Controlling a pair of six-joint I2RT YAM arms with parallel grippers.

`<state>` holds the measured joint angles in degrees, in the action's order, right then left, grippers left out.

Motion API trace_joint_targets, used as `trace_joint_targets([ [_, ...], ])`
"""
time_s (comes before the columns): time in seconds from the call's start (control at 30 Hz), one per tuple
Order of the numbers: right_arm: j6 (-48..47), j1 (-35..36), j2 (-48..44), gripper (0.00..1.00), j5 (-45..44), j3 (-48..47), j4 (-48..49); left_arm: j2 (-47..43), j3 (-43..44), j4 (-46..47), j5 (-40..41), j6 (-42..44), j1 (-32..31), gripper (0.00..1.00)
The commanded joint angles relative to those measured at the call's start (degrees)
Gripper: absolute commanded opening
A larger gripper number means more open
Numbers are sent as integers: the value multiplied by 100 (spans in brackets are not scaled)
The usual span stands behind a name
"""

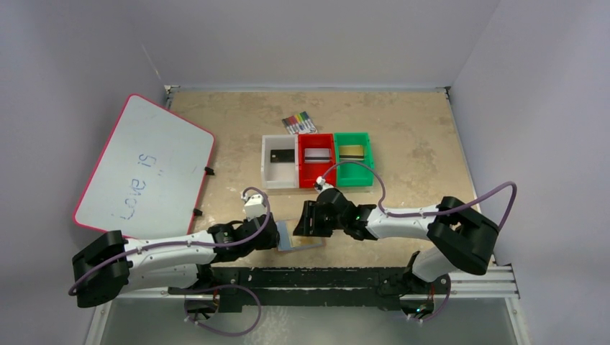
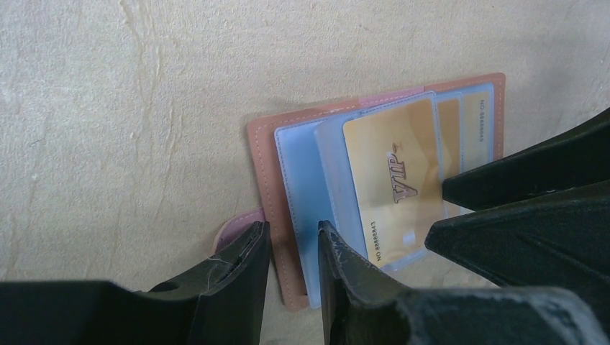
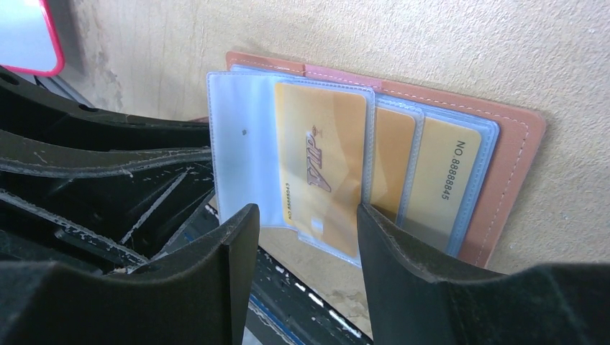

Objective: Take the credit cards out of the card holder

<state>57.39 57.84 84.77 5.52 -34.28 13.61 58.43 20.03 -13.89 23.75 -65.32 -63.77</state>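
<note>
1. The card holder (image 1: 306,242) lies open and flat on the table (image 1: 417,129). It is close to the near edge, at 6 o'clock from the red bin (image 1: 316,176).
2. Seen from above, its long side runs from 9 o'clock to 3 o'clock, and its inside faces up.
3. In the right wrist view, a gold VIP card (image 3: 320,165) sits in a clear pocket. Its long side runs from 12 o'clock to 6 o'clock. Two more gold cards (image 3: 449,180) sit in pockets at 3 o'clock from it.
4. The left gripper (image 2: 291,228) reaches in from 9 o'clock. Its fingers are a little apart, with a thin gap. The tips sit at the holder's 9 o'clock edge, by the brown cover and a clear pocket.
5. The right gripper (image 3: 306,210) reaches in from 3 o'clock. Its fingers are wide apart, and the near end of the gold VIP card is in the gap.
6. At 12 o'clock from the holder, a black card (image 1: 282,154) lies in the white bin (image 1: 267,169). A silver card (image 1: 316,153) lies in the red bin, and a striped card (image 1: 351,152) lies in the green bin (image 1: 367,169).
</note>
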Motion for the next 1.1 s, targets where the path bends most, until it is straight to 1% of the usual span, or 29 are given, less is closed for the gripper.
trace_joint_targets([
  [0.0, -131, 26, -126, 55, -42, -223, 94, -179, 104, 190, 32, -52, -3, 29],
  [0.2, -230, 25, -155, 56, -232, -417, -297, -668, 111, -199, 458, -298, 0, 31],
  [0.37, -164, 36, -171, 56, -425, -371, -461, -1271, 364, -1046, 1011, -524, -4, 36],
  [0.47, -166, 30, -148, 55, -482, -348, -514, -1648, 486, -1211, 1192, -589, -4, 39],
  [0.57, -138, 38, -137, 51, -452, -256, -393, -1837, 485, -943, 1101, -513, -3, 40],
  [0.67, -85, 34, -145, 49, -461, -194, -321, -1779, 396, -360, 740, -381, 0, 41],
  [0.83, -22, 34, -187, 46, -542, -103, -315, -1157, 183, 753, 32, -285, 0, 41],
  [0.93, -3, 34, -198, 44, -552, -68, -296, -678, 72, 1189, -128, -438, -4, 41],
  [1.07, -8, 36, -134, 41, -547, -32, -290, -378, -191, 1633, -137, -710, -4, 41],
])
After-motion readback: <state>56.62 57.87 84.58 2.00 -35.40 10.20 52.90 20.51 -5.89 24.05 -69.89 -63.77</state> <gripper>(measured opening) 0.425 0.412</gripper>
